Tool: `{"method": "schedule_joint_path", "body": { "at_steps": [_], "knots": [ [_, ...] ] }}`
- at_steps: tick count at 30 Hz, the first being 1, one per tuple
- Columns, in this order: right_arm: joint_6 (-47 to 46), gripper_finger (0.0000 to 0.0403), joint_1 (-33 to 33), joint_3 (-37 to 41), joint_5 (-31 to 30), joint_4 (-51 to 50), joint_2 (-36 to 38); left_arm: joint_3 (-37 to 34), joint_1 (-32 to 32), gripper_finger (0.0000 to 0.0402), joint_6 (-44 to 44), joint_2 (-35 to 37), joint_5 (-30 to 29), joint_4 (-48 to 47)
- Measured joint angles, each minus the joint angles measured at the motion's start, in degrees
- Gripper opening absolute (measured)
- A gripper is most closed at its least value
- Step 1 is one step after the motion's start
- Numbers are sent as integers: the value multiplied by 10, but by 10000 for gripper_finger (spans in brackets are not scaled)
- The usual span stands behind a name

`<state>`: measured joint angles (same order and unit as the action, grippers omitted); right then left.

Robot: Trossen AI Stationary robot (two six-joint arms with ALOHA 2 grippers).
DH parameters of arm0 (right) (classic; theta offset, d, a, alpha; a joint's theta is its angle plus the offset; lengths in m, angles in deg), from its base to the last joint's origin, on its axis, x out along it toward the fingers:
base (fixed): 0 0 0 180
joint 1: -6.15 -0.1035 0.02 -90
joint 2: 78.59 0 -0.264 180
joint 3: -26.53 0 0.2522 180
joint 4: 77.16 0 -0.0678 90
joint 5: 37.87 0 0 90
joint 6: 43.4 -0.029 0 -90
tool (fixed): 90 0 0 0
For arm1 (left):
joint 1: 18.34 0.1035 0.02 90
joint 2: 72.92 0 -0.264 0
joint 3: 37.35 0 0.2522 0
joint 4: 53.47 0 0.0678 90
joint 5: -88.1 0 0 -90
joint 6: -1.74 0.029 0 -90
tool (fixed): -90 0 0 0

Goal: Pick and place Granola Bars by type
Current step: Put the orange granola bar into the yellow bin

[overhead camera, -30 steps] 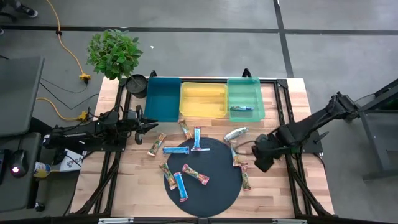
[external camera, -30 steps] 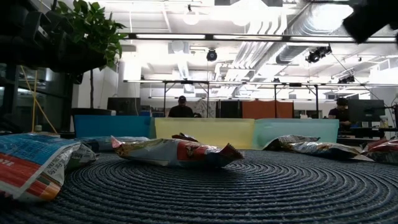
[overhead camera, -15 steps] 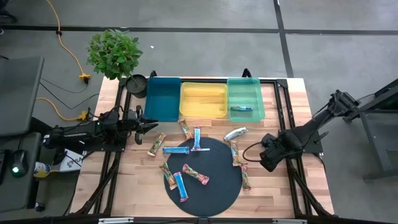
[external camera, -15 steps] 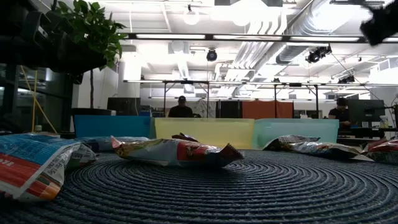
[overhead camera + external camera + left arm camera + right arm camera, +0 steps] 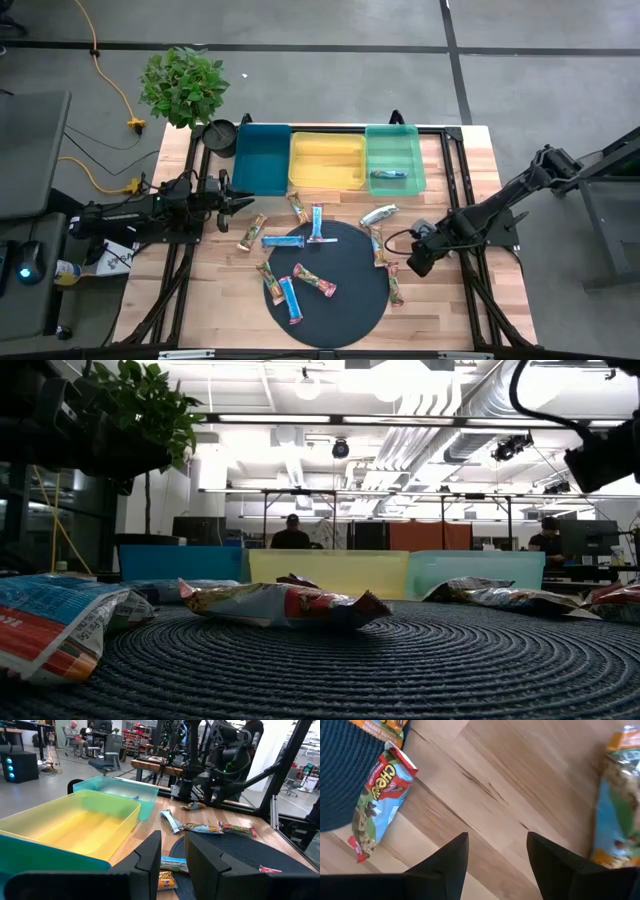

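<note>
1. Three trays stand in a row along the table's far edge: teal tray (image 5: 261,158), yellow tray (image 5: 327,160), green tray (image 5: 394,155). They probably serve one bar type each; so far only one blue-wrapped bar (image 5: 388,174) lies in the green tray.

2. The remaining granola bars (image 5: 300,280) lie scattered on and around the round dark mat (image 5: 350,290) at the table's centre, where either arm can reach them.

3. The right gripper (image 5: 420,260) hangs over the bare wood just beside the mat's right rim. Its fingers (image 5: 451,855) are spread and hold nothing, a stance that suits coming down on a bar.

4. Two bars flank it in the right wrist view: a Chewy bar (image 5: 380,795) overlapping the mat's rim and a blue-and-orange-wrapped bar (image 5: 617,810) on the wood. Which one it aims for cannot be told.

5. The left gripper (image 5: 240,201) waits near the table's left edge, just beside the teal tray. Its fingers (image 5: 150,855) stand slightly parted and empty, clear of the right arm's work.

6. A silvery bar (image 5: 378,214) lies on the wood between the mat and the green tray.
</note>
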<state>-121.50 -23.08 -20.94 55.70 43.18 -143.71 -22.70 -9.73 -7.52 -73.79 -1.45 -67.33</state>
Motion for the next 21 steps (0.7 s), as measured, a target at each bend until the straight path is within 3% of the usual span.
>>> {"method": "schedule_joint_path", "body": {
  "at_steps": [14, 21],
  "knots": [
    [-1, 186, 21, 36, 22, 12, 0, 0, 0, 82, 0, 0, 0, 0],
    [60, 186, 67, 29, 27, 14, 3, 0, 0, 82, 0, 0, 0, 0]
  ]
}}
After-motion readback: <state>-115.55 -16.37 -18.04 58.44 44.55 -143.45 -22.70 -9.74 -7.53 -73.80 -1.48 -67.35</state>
